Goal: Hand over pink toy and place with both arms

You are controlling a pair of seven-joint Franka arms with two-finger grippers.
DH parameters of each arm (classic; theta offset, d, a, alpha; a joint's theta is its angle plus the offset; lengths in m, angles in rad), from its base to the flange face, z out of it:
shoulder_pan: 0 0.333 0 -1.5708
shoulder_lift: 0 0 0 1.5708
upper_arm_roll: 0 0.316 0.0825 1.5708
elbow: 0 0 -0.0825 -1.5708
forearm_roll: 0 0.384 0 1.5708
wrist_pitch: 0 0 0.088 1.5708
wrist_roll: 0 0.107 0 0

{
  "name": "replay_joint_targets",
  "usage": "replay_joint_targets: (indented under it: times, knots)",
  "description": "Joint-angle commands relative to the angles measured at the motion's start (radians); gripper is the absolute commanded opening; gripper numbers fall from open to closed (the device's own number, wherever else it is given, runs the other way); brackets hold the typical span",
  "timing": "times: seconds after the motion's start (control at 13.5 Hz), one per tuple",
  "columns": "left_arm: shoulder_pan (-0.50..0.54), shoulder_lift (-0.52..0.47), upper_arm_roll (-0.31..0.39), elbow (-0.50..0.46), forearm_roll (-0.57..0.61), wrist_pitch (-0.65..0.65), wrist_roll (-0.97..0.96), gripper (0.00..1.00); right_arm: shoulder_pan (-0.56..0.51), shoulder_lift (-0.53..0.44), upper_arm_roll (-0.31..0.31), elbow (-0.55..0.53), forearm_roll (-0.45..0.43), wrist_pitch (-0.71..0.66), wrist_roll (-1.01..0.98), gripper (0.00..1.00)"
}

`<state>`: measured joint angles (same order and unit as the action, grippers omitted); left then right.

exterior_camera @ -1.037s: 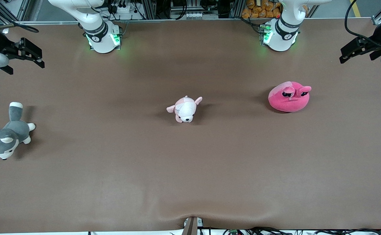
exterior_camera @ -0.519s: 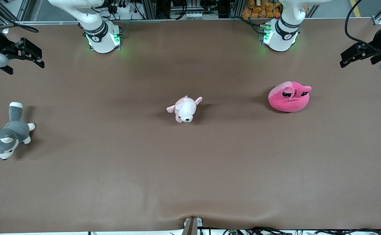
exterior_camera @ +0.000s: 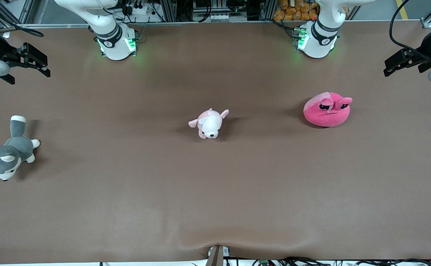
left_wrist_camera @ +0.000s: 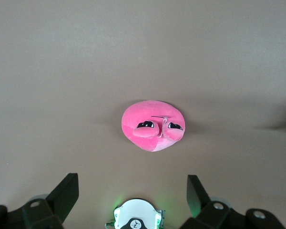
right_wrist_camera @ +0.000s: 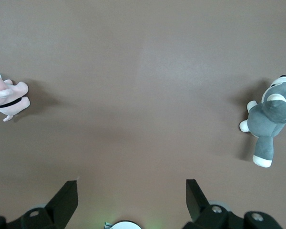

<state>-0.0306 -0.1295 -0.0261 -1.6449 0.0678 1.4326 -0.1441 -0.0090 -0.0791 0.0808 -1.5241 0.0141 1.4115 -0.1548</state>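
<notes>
The pink toy [exterior_camera: 327, 109], a round hot-pink plush with droopy black eyes and a paler patch, lies on the brown table toward the left arm's end. It also shows in the left wrist view [left_wrist_camera: 152, 125]. My left gripper [exterior_camera: 396, 63] hangs open and empty high over the table's edge at the left arm's end, apart from the toy; its fingers frame the left wrist view [left_wrist_camera: 132, 193]. My right gripper [exterior_camera: 36, 61] is open and empty, high over the right arm's end [right_wrist_camera: 132, 195].
A pale pink-and-white puppy plush [exterior_camera: 209, 124] lies mid-table, also in the right wrist view [right_wrist_camera: 5, 98]. A grey-and-white husky plush [exterior_camera: 8, 151] lies at the right arm's end [right_wrist_camera: 269, 119]. The arm bases [exterior_camera: 115, 42] stand along the table's edge farthest from the front camera.
My left gripper has shifted slightly over the table's end. The right arm and the plush toys have not moved.
</notes>
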Motion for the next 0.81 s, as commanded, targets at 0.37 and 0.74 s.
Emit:
replay_joint_targets:
  times: [0.37, 0.74]
  knots:
    - [0.018, -0.002, -0.008, -0.012, 0.001, -0.003, 0.0, 1.0, -0.025, 0.01, 0.011, 0.025, 0.018, -0.016, -0.006, 1.0]
    - [0.017, -0.001, -0.009, -0.016, 0.003, -0.001, -0.002, 1.0, -0.025, 0.01, 0.01, 0.025, 0.023, -0.016, -0.006, 1.0]
